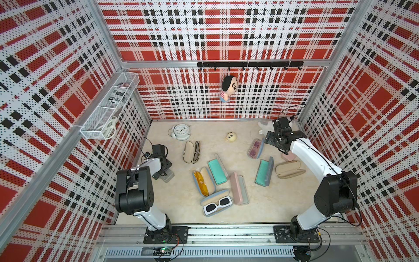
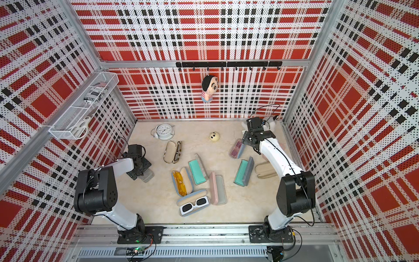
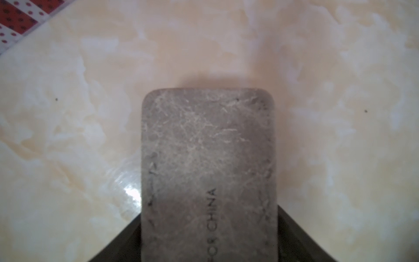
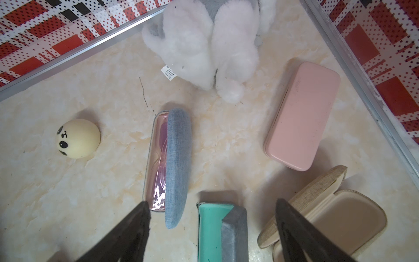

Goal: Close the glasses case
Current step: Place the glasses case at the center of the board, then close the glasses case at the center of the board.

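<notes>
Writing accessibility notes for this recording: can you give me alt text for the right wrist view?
The open right gripper frames a half-open teal-lined case, flanked by a part-open denim case holding pink glasses and an open beige case. Farther off lie a closed pink case, a white plush toy and a panda-faced ball.

Scuffed matt grey case (image 3: 208, 158), glossy marbled tabletop (image 3: 68, 136)

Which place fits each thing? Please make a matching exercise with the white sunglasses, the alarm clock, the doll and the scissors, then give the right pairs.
Things:
1 white sunglasses
2 alarm clock
3 doll
4 scissors

Places:
A hanging from the hook rail
B in the wire basket
C in an open case
D on the table, near the back wall

Pairs: 1-C, 2-D, 3-A, 4-B
</notes>
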{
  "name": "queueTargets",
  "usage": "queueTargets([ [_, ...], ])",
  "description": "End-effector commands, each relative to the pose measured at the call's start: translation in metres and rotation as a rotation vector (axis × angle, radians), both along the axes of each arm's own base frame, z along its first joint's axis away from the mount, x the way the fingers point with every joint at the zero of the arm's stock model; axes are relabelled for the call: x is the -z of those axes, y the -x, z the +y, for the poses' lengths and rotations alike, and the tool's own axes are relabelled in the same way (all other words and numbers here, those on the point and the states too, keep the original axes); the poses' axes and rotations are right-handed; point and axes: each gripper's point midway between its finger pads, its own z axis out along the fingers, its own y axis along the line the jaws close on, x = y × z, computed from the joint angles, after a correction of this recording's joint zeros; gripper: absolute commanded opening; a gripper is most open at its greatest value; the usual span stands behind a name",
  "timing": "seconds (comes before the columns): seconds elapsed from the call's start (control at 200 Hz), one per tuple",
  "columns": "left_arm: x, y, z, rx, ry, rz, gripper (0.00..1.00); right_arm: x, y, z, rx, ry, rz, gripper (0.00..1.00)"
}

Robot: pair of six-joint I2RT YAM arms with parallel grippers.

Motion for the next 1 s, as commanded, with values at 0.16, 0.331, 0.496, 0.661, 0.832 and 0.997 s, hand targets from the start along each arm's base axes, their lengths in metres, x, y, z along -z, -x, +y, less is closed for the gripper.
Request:
queueTargets([
  [0.16, -0.053, -0.015, -0.014, 0.026, -0.024, -0.119, 0.98, -0.018, 0.003, 0.006, -0.025, -0.014, -0.043, 0.88],
  [0.331, -0.115, -0.042, -0.074, 0.114, -0.054, -0.278, 0.98, -0.028, 0.006, 0.007, -0.042, -0.015, -0.067, 0.85],
  [0.496, -0.187, -0.085, -0.186, 0.333, -0.025, -0.467, 0.87, -0.028, 0.01, 0.01, -0.078, -0.005, -0.05, 0.42],
  [0.661, -0.205, -0.126, -0.31, 0.667, 0.112, -0.58, 0.28, -0.017, 0.016, 0.006, -0.071, 0.018, -0.003, 0.08],
  [0.832, -0.159, -0.15, -0.407, 0.91, 0.209, -0.506, 0.09, 0.001, 0.016, 0.007, -0.069, 0.02, 0.033, 0.03],
  [0.997, -0.107, -0.16, -0.465, 1.031, 0.26, -0.439, 0.05, 0.027, 0.007, 0.015, -0.084, -0.006, 0.068, 0.03],
])
